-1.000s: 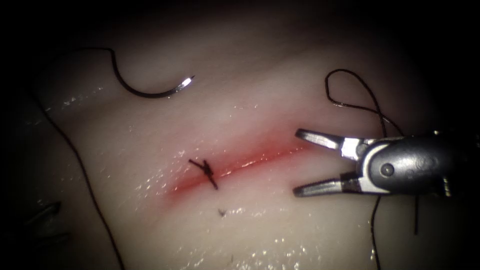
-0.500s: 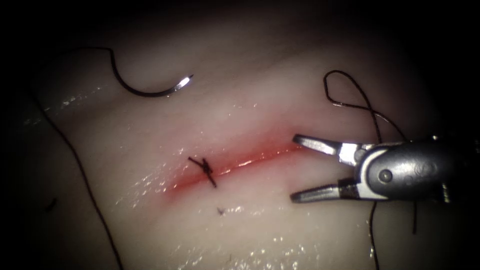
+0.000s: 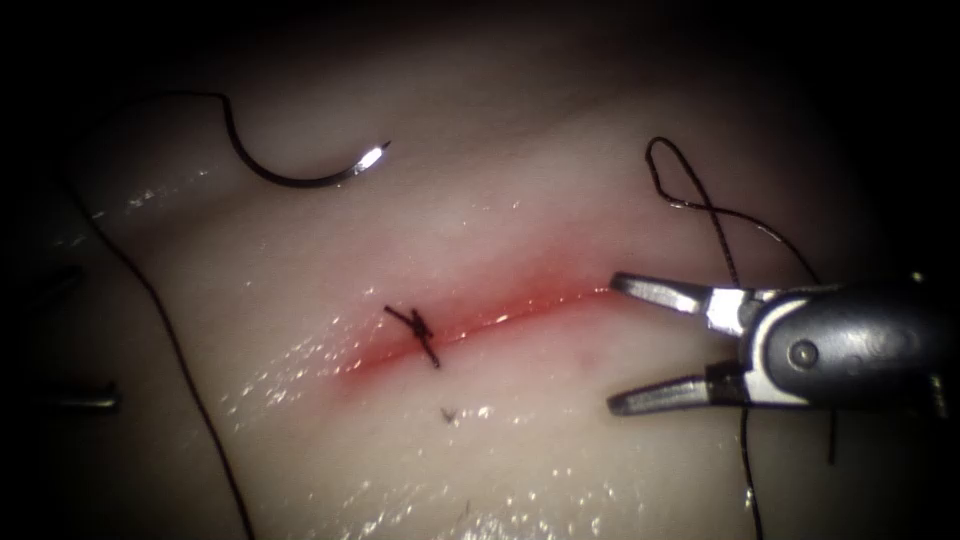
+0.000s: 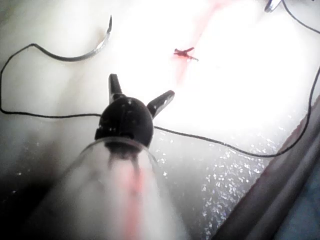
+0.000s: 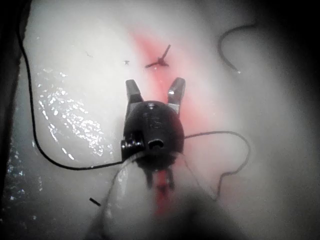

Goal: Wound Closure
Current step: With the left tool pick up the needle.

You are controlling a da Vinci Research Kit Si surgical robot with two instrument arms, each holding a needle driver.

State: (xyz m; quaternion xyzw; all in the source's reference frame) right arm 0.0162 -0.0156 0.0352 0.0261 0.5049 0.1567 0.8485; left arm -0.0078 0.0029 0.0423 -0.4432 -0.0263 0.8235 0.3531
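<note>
The right tool (image 3: 640,345) hovers at the right end of the cut (image 3: 500,320), fingers (image 3: 660,292) spread wide and holding nothing. The left tool (image 4: 140,95) sits over bare tissue (image 3: 520,450), its fingers also apart and empty. One tied stitch (image 3: 420,335) crosses the cut further left. Beyond it, upper left of the cut, the needle (image 3: 300,178) lies loose on the tissue, not in it, with its thread (image 3: 170,340) trailing down the left side. Judging by this, one stitch is finished; another calls for regrasping the needle.
</note>
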